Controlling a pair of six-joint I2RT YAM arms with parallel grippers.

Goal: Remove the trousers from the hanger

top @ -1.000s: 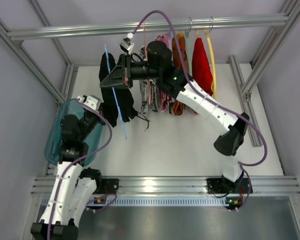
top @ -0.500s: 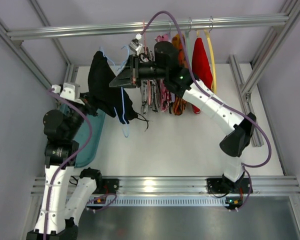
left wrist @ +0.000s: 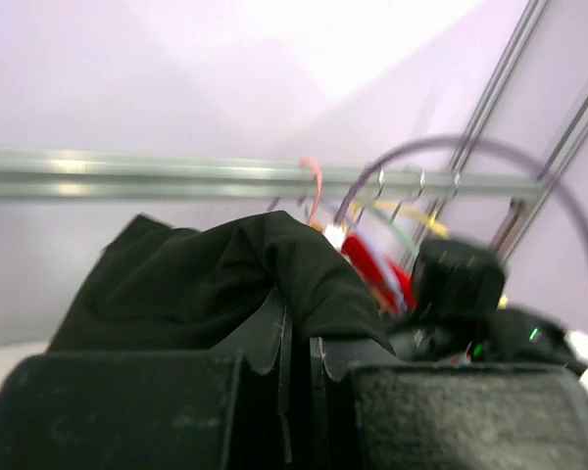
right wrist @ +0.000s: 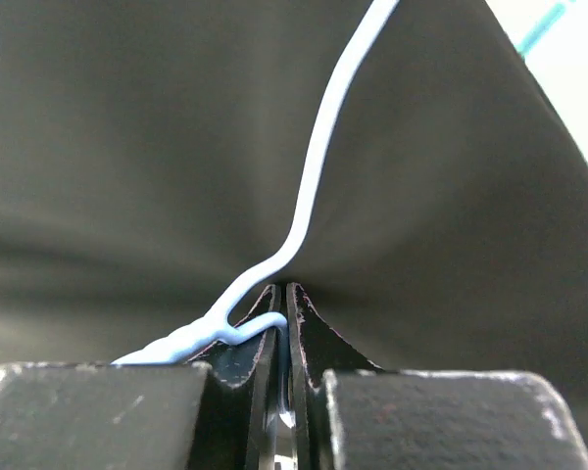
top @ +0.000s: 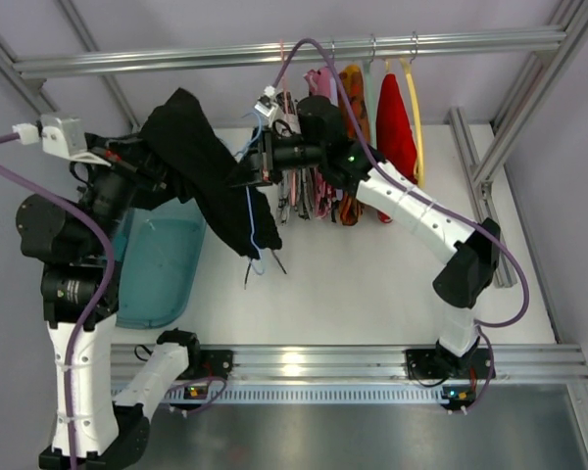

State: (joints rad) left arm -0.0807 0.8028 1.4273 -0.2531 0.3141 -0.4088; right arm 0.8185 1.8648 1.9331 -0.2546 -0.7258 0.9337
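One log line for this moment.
left claw: shut on trousers | right claw: shut on hanger | trousers: held up, against hanger

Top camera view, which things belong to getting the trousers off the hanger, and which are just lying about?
In the job:
black trousers, pinched by the left gripper
light-blue hanger, clamped by the right gripper

Just about:
teal bin
red garment
yellow hanger
patterned garments on the rail
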